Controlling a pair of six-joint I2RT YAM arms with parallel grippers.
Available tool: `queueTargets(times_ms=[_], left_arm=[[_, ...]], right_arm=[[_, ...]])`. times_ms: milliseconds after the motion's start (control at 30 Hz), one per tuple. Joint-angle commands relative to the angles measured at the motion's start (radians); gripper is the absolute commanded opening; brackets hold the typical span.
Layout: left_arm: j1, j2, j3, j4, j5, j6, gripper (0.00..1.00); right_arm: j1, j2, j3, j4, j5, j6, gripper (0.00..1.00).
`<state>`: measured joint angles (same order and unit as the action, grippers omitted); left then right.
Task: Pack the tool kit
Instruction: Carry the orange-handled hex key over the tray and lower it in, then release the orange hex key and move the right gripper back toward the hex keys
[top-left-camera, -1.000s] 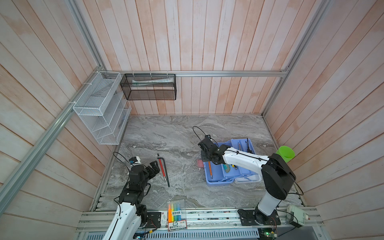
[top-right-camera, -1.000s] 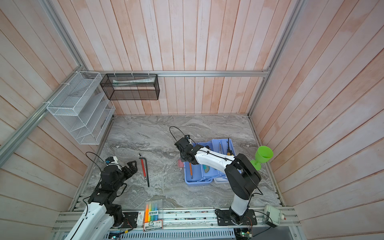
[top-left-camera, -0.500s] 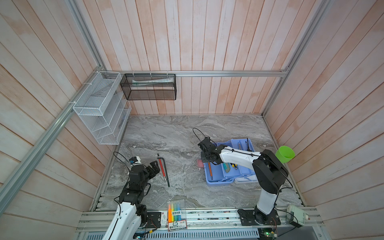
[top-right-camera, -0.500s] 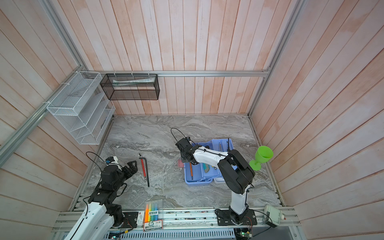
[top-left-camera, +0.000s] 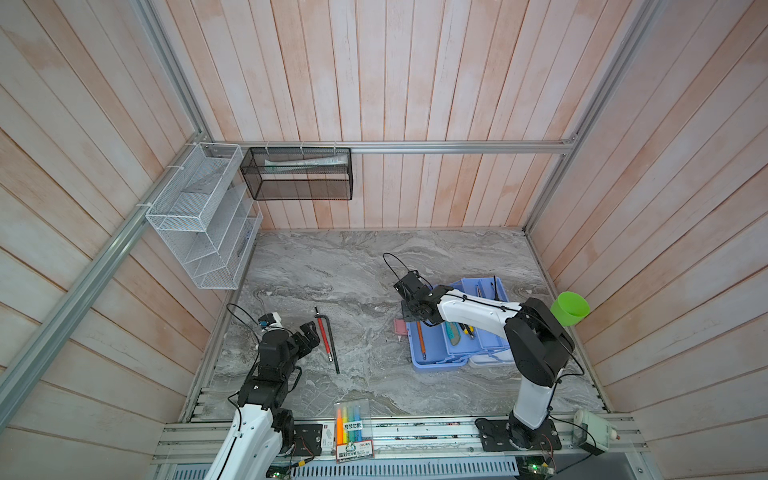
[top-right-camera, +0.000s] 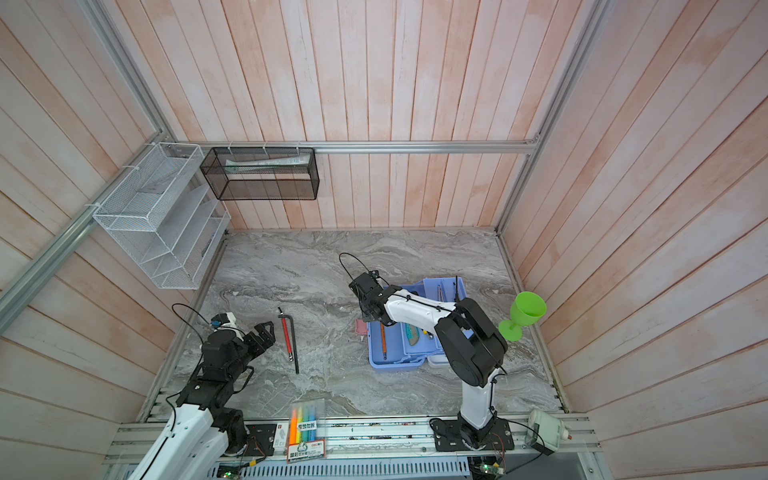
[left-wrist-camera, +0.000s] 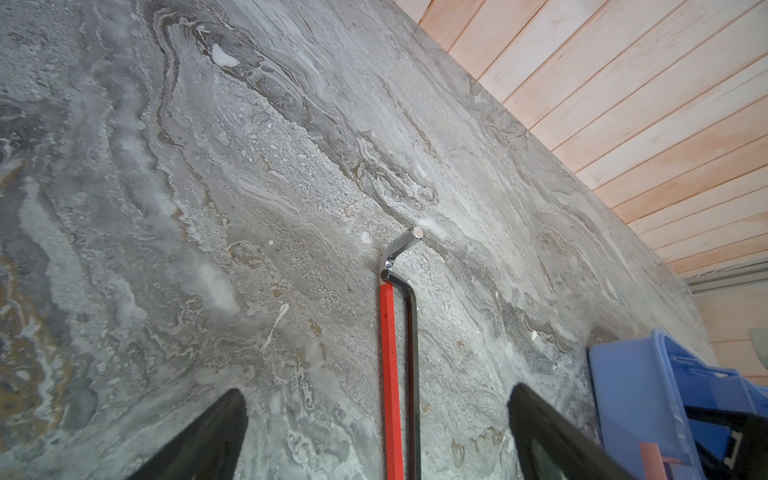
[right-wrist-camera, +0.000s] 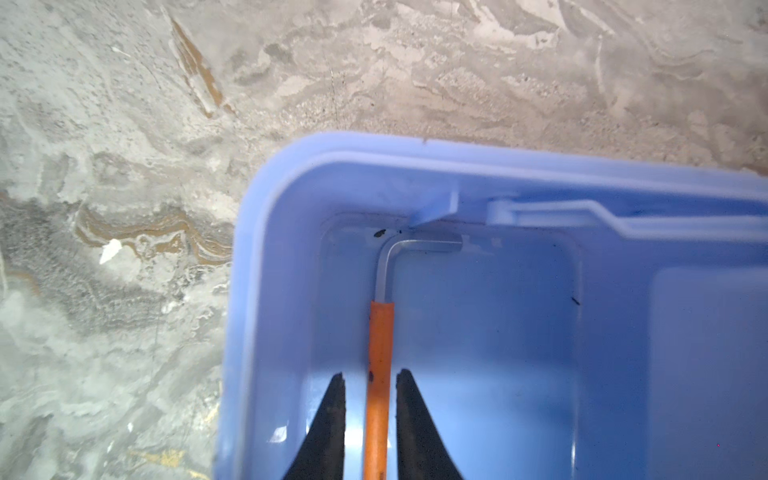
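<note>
Orange-sleeved hex key (right-wrist-camera: 380, 353) lies in the blue case base (right-wrist-camera: 623, 174), lower centre in the right wrist view, with the right gripper (right-wrist-camera: 370, 376) slightly parted astride it, so lift straight up without dragging it; the left gripper (left-wrist-camera: 374, 392) hangs spread near the red hex key (left-wrist-camera: 390, 353).

The grey marbled table (top-left-camera: 353, 266) is walled on three sides with a rail along its 6 o'clock edge. Reckoned from its middle in both top views:

- At 8 o'clock two L-shaped keys lie side by side, long arms running towards 6: the red key (top-left-camera: 322, 336) and the longer black key (top-left-camera: 333, 353), bent ends touching at 12.
- At 4 o'clock sits the open blue case (top-left-camera: 438, 362).
- A small pink piece (top-left-camera: 400, 327) lies against its 9 o'clock side.
- A white lid (top-left-camera: 490, 358) shows at its 5 o'clock corner.
- At 3 o'clock, by the wall, a green goblet (top-right-camera: 524, 311) stands tilted.
- At 6 o'clock a pen pack (top-left-camera: 353, 419) overlaps table edge and rail.
</note>
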<state>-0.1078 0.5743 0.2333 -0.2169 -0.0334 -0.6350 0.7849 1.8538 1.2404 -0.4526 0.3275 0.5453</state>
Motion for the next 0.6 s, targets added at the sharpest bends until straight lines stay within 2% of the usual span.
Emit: queueTargets(times_ms=[0,167,233,300,433,567], left_arm=[[-0.005,-0.003,-0.009,0.008,-0.007,0.009,1.0],[-0.005,-0.003,-0.007,0.002,-0.021,0.002,1.0],[-0.005,-0.004,-0.005,-0.011,-0.044,-0.011,1.0],[-0.005,-0.005,-0.002,-0.024,-0.065,-0.023,1.0],[-0.005,-0.011,-0.004,-0.032,-0.074,-0.029,1.0],[-0.004,-0.016,-0.003,-0.041,-0.084,-0.036,1.0]], right_arm=[[0.007,-0.018,0.049,-0.079,0.052,-0.015,0.21],[0.054,-0.068,0.161,-0.179,0.166,-0.046,0.22],[0.058,-0.073,0.208,-0.199,0.159,-0.061,0.23],[0.071,-0.079,0.231,-0.17,0.103,-0.105,0.24],[0.138,-0.059,0.222,-0.003,-0.065,-0.145,0.3],[0.196,0.067,0.285,0.078,-0.211,-0.119,0.31]])
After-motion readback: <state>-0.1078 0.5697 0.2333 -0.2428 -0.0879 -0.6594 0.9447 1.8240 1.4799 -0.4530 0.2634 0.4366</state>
